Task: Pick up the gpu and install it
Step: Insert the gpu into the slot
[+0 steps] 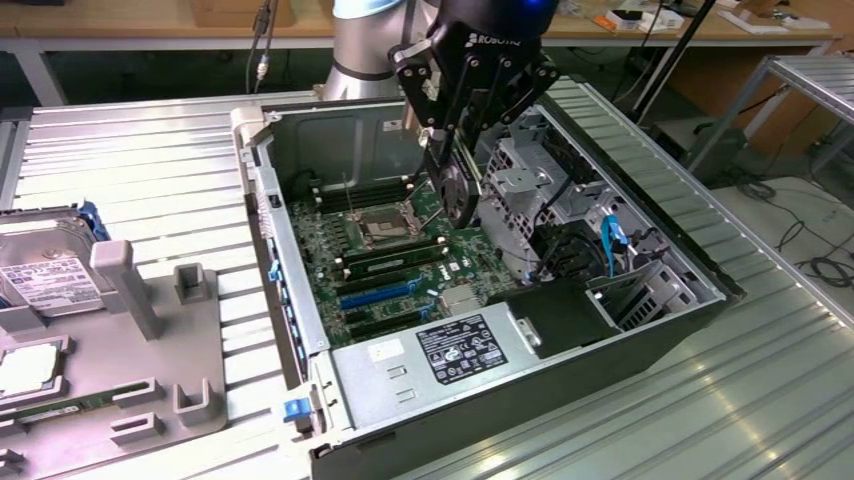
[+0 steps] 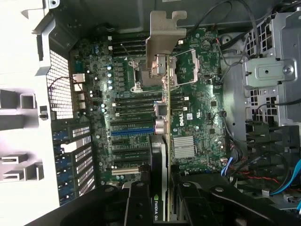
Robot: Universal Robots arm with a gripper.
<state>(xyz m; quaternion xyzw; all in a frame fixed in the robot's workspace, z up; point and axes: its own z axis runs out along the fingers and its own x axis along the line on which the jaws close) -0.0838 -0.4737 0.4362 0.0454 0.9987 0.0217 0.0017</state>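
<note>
Ribbed metal bench [image 1: 160, 160]. At the exterior view's left, a grey holder [image 1: 134, 300] carries a hard drive [image 1: 47, 275]. Centre: open computer case [image 1: 267, 200], motherboard [image 1: 387, 250] exposed, power supply [image 1: 441, 350] at the near end. The gripper [image 1: 447, 140] hangs over the board with its jaws clenched on the gpu [image 1: 458, 195]. The card is held on edge over the motherboard by the processor socket [image 1: 374, 228], silver bracket [image 2: 162, 42] at the end away from the fingers [image 2: 141, 202]. Cannot tell whether it touches the board. Exterior view's right: blue cable [image 1: 614, 245].

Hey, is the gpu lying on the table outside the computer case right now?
No, the gripper holds the gpu over the motherboard of the open computer case.
</note>
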